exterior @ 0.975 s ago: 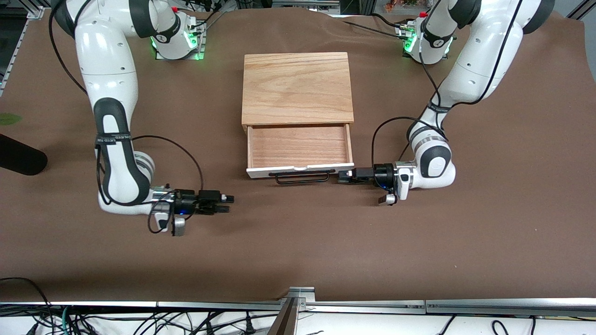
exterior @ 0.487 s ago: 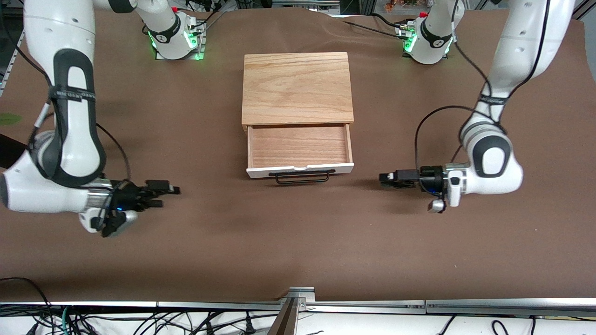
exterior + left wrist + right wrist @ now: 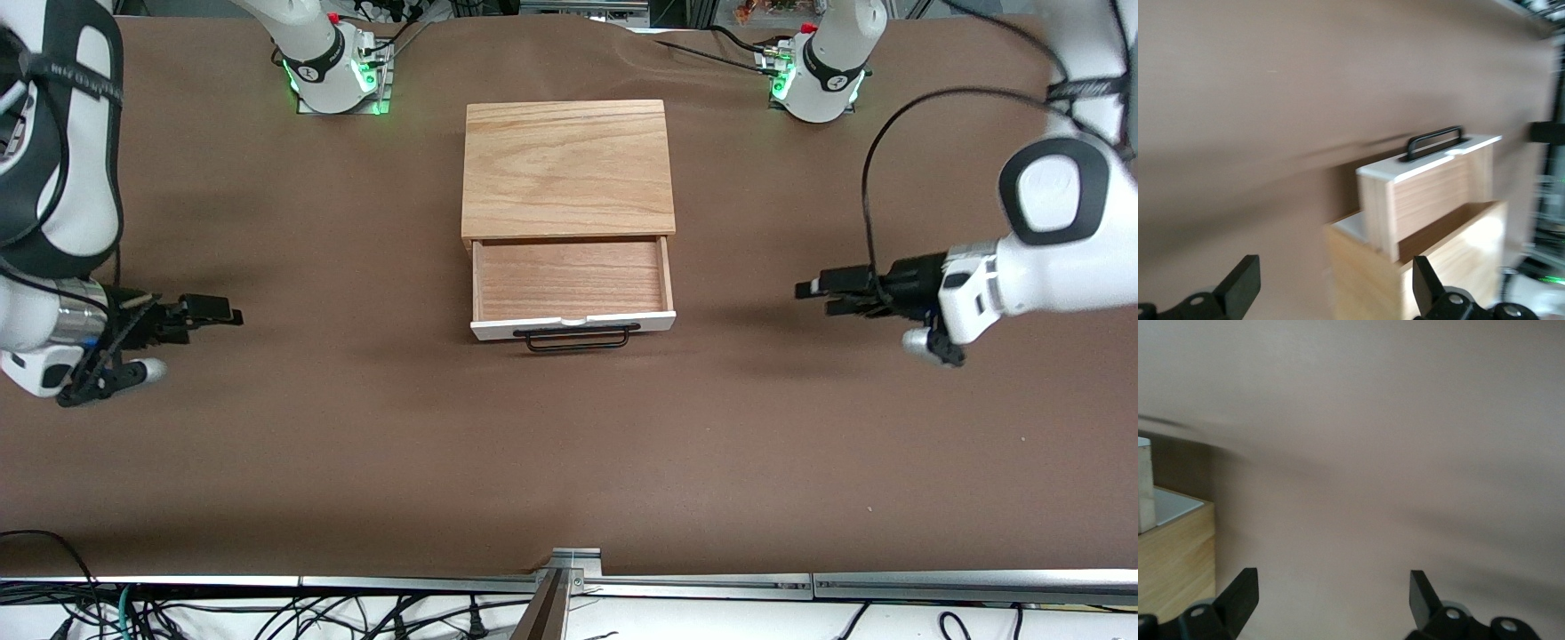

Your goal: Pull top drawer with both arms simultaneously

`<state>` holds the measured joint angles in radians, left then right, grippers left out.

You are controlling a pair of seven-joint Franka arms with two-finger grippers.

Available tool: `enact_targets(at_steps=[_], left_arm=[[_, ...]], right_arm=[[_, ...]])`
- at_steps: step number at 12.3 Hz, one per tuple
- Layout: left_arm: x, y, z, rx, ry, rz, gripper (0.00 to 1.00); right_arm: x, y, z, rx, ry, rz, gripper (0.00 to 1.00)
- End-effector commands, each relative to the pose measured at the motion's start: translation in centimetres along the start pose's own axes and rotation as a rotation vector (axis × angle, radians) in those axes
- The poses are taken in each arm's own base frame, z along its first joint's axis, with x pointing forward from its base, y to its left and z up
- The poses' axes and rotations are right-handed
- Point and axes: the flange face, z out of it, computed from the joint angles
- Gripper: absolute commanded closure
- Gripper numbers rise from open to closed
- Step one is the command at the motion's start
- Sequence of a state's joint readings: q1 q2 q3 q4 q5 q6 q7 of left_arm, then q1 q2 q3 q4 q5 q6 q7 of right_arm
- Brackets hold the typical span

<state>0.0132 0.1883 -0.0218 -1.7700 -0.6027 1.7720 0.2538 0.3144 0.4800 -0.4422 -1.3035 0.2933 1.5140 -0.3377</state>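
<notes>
The top drawer (image 3: 572, 280) stands pulled out of the light oak casing (image 3: 567, 169), its light wood inside showing. Its white front panel (image 3: 498, 328) and black wire handle (image 3: 576, 339) face the front camera. My left gripper (image 3: 813, 297) is open and empty, up over the brown cloth toward the left arm's end, well apart from the drawer. My right gripper (image 3: 229, 318) is open and empty over the cloth toward the right arm's end. The left wrist view shows the drawer (image 3: 1425, 193) and its handle (image 3: 1435, 140) past the open left gripper (image 3: 1336, 287). The right wrist view shows the open right gripper (image 3: 1331, 597) over cloth.
A brown cloth (image 3: 569, 462) covers the table. The arm bases (image 3: 336, 67) (image 3: 818, 76) stand at the table's back edge. A corner of the oak casing (image 3: 1175, 567) shows in the right wrist view. A metal rail (image 3: 569, 582) and cables run along the front edge.
Both arms have drawn back from the drawer front toward their own ends of the table and risen. The drawer has stayed pulled out and has not moved.
</notes>
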Motion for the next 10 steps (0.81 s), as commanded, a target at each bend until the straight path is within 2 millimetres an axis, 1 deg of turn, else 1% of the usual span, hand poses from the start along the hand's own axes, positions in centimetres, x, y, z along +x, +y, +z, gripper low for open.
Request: enact_targets(at_steps=[1, 2, 3, 4, 5, 6, 7, 8, 9, 10], left_arm=[[-4.5, 1.8, -3.9, 0.243, -0.028, 0.024, 0.0], [-5.6, 2.3, -5.4, 0.313, -0.045, 0.028, 0.0], [-6.6, 2.5, -6.5, 0.387, -0.064, 0.035, 0.0], [-7.4, 3.1, -7.7, 0.451, -0.071, 0.035, 0.0], [-8.2, 3.5, -8.4, 0.49, -0.079, 0.023, 0.0], [-9.1, 4.1, -9.3, 0.521, -0.079, 0.008, 0.0], [-9.7, 4.1, -9.9, 0.532, -0.088, -0.004, 0.0], [-9.6, 4.6, -11.7, 0.545, -0.06, 0.008, 0.0], [-9.4, 4.8, -12.9, 0.586, -0.043, 0.019, 0.0], [-9.3, 4.8, -13.4, 0.62, -0.039, 0.021, 0.0]], right_arm=[[-1.0, -3.2, -3.5, -0.198, -0.038, 0.056, 0.0], [-1.2, -3.6, -4.5, -0.239, -0.04, 0.064, 0.0], [-1.6, -3.6, -5.5, -0.237, -0.031, 0.066, 0.0], [-2.6, -2.5, -7.3, -0.221, 0.006, 0.079, 0.0], [-3.1, -2.3, -8.1, -0.214, 0.02, 0.078, 0.0], [-4.3, -2.0, -9.7, -0.22, 0.043, 0.082, 0.0], [-6.0, -1.2, -12.1, -0.23, 0.088, 0.094, 0.0], [-7.6, 0.1, -13.6, -0.227, 0.128, 0.109, 0.0], [-9.1, 1.4, -14.0, -0.201, 0.155, 0.126, 0.0], [-10.2, 1.5, -13.4, -0.181, 0.15, 0.135, 0.0]])
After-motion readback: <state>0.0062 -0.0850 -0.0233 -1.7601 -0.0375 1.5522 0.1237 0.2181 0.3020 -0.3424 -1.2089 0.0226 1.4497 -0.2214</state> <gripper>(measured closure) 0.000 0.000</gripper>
